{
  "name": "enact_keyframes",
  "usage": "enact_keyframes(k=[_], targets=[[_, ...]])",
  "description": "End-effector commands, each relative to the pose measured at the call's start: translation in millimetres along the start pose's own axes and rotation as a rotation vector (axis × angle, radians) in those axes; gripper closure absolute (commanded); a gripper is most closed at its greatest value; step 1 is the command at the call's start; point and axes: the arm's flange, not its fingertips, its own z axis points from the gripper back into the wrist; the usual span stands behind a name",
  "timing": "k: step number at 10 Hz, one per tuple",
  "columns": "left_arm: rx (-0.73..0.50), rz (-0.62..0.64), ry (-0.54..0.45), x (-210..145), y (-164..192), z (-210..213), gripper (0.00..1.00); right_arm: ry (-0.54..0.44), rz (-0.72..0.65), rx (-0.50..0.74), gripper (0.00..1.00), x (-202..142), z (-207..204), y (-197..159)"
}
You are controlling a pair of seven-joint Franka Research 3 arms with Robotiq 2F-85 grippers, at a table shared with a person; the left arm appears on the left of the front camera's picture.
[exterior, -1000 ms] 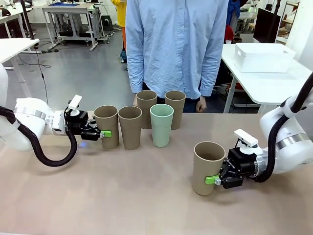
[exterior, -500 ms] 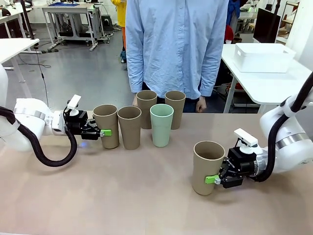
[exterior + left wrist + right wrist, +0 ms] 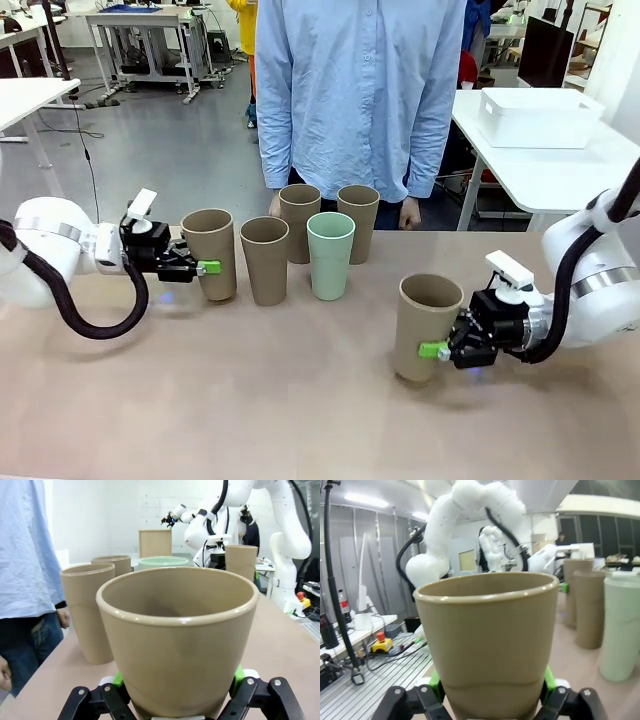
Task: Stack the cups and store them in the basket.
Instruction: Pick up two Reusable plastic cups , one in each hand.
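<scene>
**Left fingers** (image 3: 208, 268): closed on the lower wall of the left cup (image 3: 210, 252), one green pad on each side. The left wrist view shows that cup (image 3: 177, 635) seated between them, mouth up. It is the farthest cup to the left of the mint cup (image 3: 330, 255), in the same row.

**Right fingers** (image 3: 432, 350): gripping the right cup (image 3: 427, 322) low on its wall. This cup is to the right of the mint cup and on the robot's side of it, well apart. Its long axis is near upright, mouth up. Its base is just clear of the counter (image 3: 300, 410).

**Loose cups**: all four are upright with open mouths.
- The mint cup.
- The middle cup (image 3: 265, 260), just left of the mint cup, between it and the left cup.
- The rear-left cup (image 3: 299, 222) and the rear-right cup (image 3: 358, 222), behind the mint cup on the person's side.

**Basket** (image 3: 538, 117): on a separate white table, far right of and behind the mint cup, well apart from every cup.

**Governing relation**: stacking likely calls for a held cup to be raised over another's mouth with their axes in line.
- The left cup has the middle cup just beside it, so the left arm is the nearer.
- The right cup has no cup near it and would have to travel toward the mint cup.

**Surface and room**:
- The counter is matte tan and bare on the robot's side of the mint cup.
- The row around the mint cup is tight, so a sideways entry risks nudging a neighbour.
- The person's hand (image 3: 411, 213) hangs near the rear-right cup.
</scene>
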Motion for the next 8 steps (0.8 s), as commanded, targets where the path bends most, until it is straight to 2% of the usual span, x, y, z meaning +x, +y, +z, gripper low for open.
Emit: enact_keyframes(k=[1,3,5,8], targets=[[0.022,-0.01,-0.02,40.0,-39.6,15.5,0.15,-0.063,0.065,-0.111,0.14,40.2,-3.4,17.2],[-0.004,0.005,-0.025,60.4,-75.0,29.1,0.15,-0.081,0.06,-0.157,0.14,68.4,8.9,25.0],[-0.032,0.027,-0.011,66.0,-110.6,32.1,0.15,-0.086,0.023,-0.182,0.14,91.2,29.7,34.8],[-0.011,0.02,0.025,59.6,-143.1,32.2,0.15,-0.065,-0.021,-0.167,0.14,100.0,53.5,54.1]])
